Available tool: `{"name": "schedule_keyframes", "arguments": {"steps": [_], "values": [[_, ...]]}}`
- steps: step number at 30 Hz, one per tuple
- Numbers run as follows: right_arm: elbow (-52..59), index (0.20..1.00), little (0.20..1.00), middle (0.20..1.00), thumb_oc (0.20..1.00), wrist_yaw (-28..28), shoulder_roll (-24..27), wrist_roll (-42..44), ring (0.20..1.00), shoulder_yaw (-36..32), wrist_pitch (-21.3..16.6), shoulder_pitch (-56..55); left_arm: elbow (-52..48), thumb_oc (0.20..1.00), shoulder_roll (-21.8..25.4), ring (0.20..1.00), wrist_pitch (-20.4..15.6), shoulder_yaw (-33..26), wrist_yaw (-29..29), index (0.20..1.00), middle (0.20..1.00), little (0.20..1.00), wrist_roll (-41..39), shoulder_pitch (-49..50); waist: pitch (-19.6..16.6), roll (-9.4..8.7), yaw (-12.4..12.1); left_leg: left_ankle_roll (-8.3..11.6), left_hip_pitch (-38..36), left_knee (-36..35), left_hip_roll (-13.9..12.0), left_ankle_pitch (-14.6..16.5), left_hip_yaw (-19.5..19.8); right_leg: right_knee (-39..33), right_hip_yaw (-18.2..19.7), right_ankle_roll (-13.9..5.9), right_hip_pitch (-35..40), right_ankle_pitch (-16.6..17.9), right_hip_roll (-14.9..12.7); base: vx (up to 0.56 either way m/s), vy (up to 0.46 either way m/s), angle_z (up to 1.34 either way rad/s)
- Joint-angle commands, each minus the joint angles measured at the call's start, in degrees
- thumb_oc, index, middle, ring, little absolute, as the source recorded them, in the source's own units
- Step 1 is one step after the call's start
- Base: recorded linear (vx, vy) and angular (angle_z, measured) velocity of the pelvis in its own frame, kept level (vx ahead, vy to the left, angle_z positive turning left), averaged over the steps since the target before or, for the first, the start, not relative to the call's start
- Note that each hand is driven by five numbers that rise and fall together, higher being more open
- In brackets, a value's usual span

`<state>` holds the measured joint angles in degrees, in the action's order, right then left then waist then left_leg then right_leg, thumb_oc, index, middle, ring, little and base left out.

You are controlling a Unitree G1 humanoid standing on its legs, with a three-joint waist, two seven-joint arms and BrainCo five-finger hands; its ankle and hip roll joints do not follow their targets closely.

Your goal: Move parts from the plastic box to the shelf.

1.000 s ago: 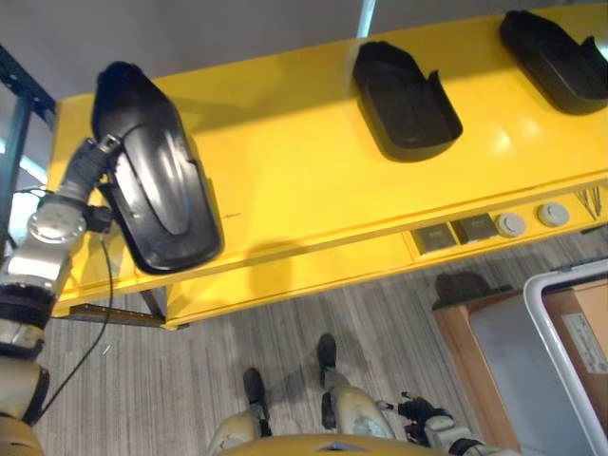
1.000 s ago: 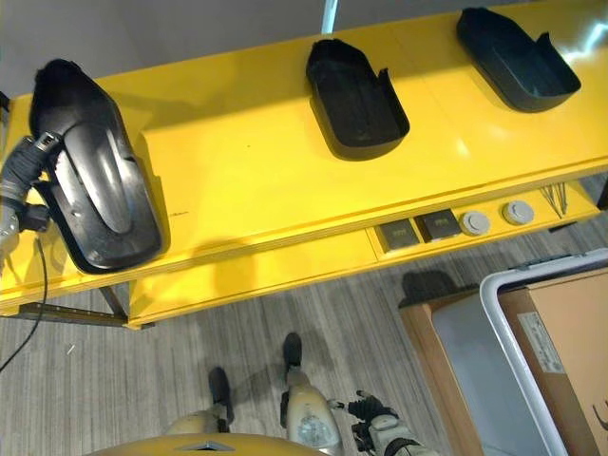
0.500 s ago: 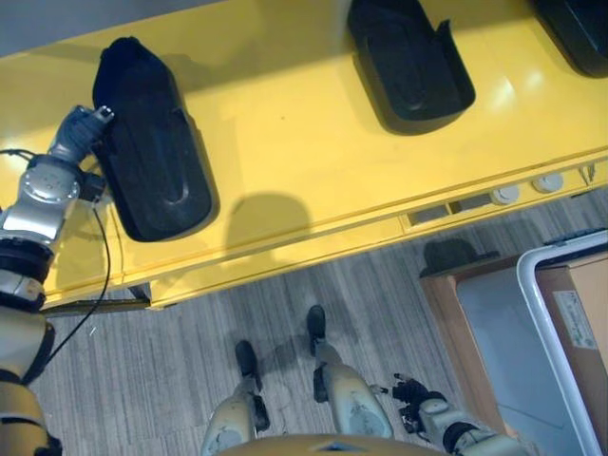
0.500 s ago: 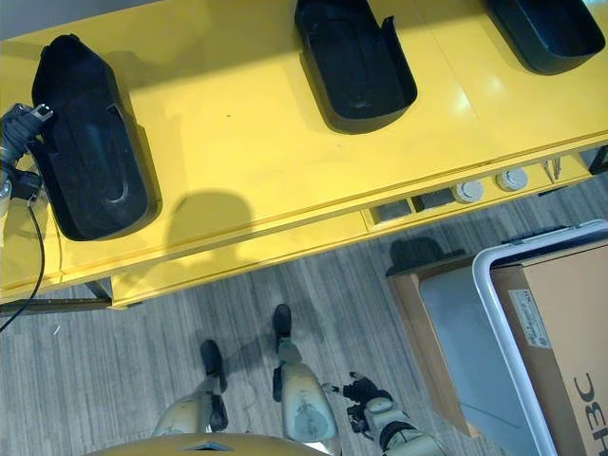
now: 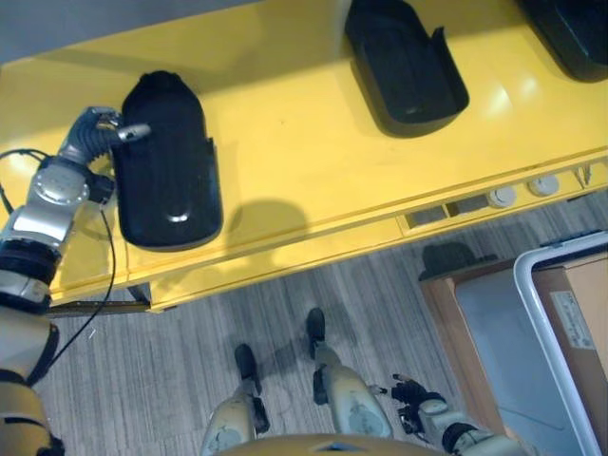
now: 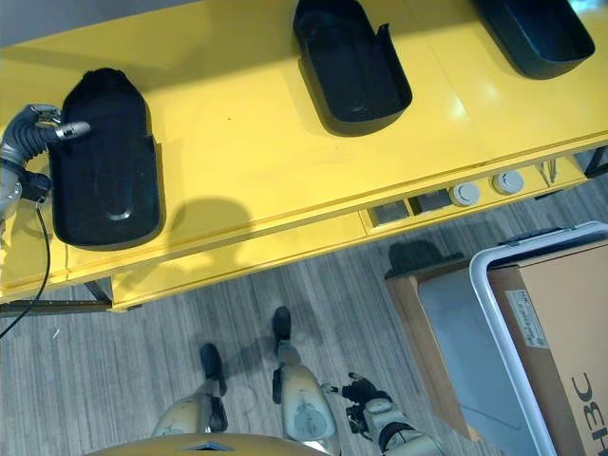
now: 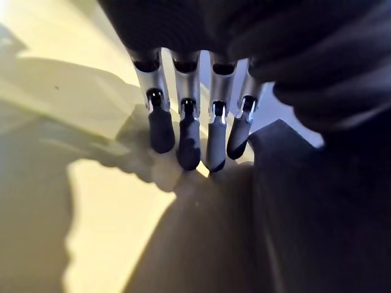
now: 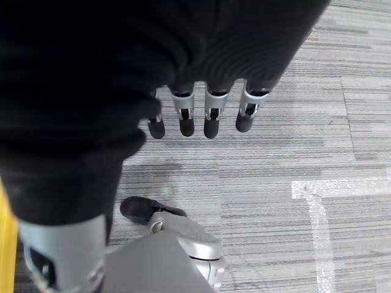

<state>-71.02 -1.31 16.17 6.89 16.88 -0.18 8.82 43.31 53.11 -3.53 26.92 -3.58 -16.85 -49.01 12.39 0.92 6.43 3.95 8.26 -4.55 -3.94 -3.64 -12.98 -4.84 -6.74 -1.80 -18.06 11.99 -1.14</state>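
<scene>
From my head camera, the black part (image 5: 167,161) lies flat on the yellow shelf (image 5: 304,171); my left hand (image 5: 100,128) touches its edge. In my left wrist camera, fingers (image 7: 188,137) are straight, holding nothing. My right hand (image 8: 201,116) hangs relaxed over the floor (image 8: 305,152).

Three black moulded parts (image 5: 167,161) (image 5: 406,65) (image 6: 534,33) flat along yellow shelf (image 5: 294,161)

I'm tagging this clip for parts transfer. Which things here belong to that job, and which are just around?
Job:
- black moulded plastic part lying on the shelf, at the left robot hand, whose fingers are straight
- two more black moulded parts
- long yellow shelf
- white-rimmed plastic box

Around:
- brown cardboard carton
- round knobs on the shelf front
- right robot hand, idle and open above the floor
</scene>
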Motion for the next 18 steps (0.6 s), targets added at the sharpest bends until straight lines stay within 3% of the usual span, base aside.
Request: {"name": "schedule_keyframes", "arguments": {"steps": [1,11,15,16,18], "values": [[-0.85,1.000,1.000,1.000,1.000,1.36,-2.81,-0.35,1.000,2.71,-0.19,-0.23,1.83,1.000,-0.59,1.000,-0.01,-3.20,-2.07,1.000,1.000,1.000,5.54,-0.46,-0.64,-0.42,-0.03,-0.16,-0.24,-0.45,-1.75,3.34,5.43,-0.16,-0.44,-5.61,4.47,-8.66,-1.50,0.00,0.000,0.00],[-3.15,1.000,1.000,1.000,1.000,1.74,-1.90,-3.45,1.000,2.18,0.85,-1.73,4.97,1.000,-6.99,1.000,1.55,-9.07,-8.08,1.000,1.000,1.000,9.50,2.44,-3.80,0.60,-0.42,-0.48,-6.25,-0.45,-1.17,4.79,5.32,-0.16,-1.43,-5.50,11.11,-10.69,-2.27,0.00,0.000,-0.01],[-4.12,1.000,1.000,1.000,1.000,1.83,-1.95,-4.52,1.000,1.16,1.26,-1.99,-1.11,1.000,-7.30,1.000,1.48,-13.26,-10.68,1.000,1.000,1.000,10.56,7.72,-5.90,0.94,-1.31,-0.63,-8.94,-0.45,-0.79,5.34,5.83,-0.16,-2.36,-5.44,14.48,-11.57,-2.85,0.00,0.001,0.02],[-4.15,1.000,1.000,1.000,1.000,1.76,-2.11,-4.56,1.000,0.41,1.19,-2.30,-8.19,1.000,-8.48,1.000,0.12,-17.11,-11.68,1.000,1.000,1.000,9.97,13.53,-6.70,0.85,-1.78,-0.74,-10.25,-0.45,-0.66,5.70,6.13,-0.16,-2.74,-5.38,16.16,-11.97,-3.19,0.01,0.005,0.07],[-4.43,1.000,1.000,1.000,1.000,1.51,-2.24,-4.69,1.000,-0.07,1.10,-2.50,-13.85,1.000,-9.96,1.000,-1.16,-19.38,-12.23,1.000,1.000,1.000,9.51,17.09,-6.93,0.87,-2.08,-0.81,-11.51,-0.45,-0.65,6.21,6.30,-0.16,-3.15,-5.36,17.61,-12.33,-3.37,0.02,0.011,0.07]]}}
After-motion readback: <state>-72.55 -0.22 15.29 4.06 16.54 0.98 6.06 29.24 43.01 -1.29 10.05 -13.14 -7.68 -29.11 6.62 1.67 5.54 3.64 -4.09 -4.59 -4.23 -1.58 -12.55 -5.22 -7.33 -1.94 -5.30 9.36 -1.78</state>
